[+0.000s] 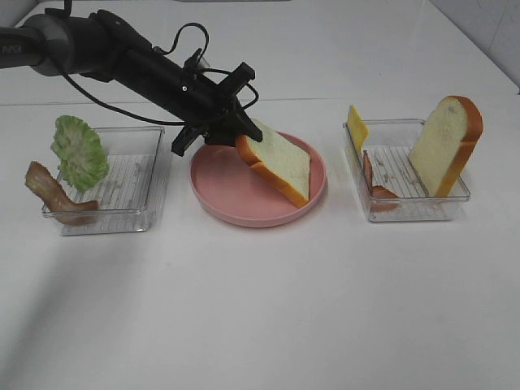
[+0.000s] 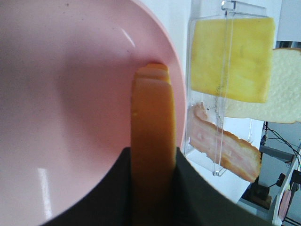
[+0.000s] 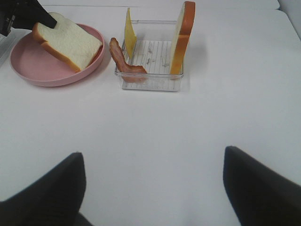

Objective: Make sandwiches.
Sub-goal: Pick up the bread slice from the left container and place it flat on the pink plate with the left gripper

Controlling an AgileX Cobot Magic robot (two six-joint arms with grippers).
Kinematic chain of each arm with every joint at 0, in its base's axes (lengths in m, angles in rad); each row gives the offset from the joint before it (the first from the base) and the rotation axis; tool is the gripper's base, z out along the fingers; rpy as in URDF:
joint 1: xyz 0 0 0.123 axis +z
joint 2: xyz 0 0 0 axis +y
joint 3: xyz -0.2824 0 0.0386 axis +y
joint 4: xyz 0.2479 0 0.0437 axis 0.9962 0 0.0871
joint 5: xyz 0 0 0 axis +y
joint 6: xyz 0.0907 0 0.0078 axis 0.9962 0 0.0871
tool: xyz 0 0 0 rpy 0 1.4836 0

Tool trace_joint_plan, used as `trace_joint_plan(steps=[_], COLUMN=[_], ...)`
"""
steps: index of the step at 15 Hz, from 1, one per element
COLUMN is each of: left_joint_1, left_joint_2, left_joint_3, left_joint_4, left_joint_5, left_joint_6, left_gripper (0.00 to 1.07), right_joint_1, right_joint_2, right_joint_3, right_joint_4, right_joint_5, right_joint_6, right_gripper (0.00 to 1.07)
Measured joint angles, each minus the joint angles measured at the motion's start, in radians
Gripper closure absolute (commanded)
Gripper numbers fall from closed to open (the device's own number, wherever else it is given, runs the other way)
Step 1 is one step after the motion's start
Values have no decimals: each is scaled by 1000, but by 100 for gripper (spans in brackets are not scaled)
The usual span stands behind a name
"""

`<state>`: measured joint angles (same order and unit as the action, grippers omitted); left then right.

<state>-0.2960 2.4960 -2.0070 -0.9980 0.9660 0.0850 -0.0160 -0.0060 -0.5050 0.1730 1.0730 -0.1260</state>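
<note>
Gripping one end of a toy bread slice (image 1: 280,161), the left gripper (image 1: 237,140) pinches its orange-brown crust between both jaws. The slice shows a white, spongy face and lies tilted, its far end resting in the round pink plate (image 1: 236,207) and its held end raised. The right gripper (image 3: 153,155) hangs over the white table (image 3: 150,108), fingers spread wide, holding nothing. A second bread slice (image 1: 447,142) stands upright in the right clear tray (image 1: 414,213) with yellow cheese (image 1: 356,126) and a bacon strip (image 1: 375,183). The left clear tray (image 1: 114,219) holds ruffled green lettuce (image 1: 80,152) and another bacon strip (image 1: 49,191).
</note>
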Motion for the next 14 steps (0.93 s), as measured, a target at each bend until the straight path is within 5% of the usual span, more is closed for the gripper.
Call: trace_joint_plan(steps=[5,7,14], left_joint_1=[-2,-2,-8], left_joint_2=[15,15,15], left_joint_3=[-8,-30,-147], left_joint_4=[77,119,326], left_joint_5=[6,28,129], left_joint_6=[-19,-19,-63], left_gripper=[28,21,21], right_joint_1=[0,0,0], right_joint_2=[0,0,0], right_joint_3=[0,0,0], right_joint_4=[0,0,0], right_joint_5=[0,0,0], right_joint_6=[0,0,0], right_gripper=[31,31,31])
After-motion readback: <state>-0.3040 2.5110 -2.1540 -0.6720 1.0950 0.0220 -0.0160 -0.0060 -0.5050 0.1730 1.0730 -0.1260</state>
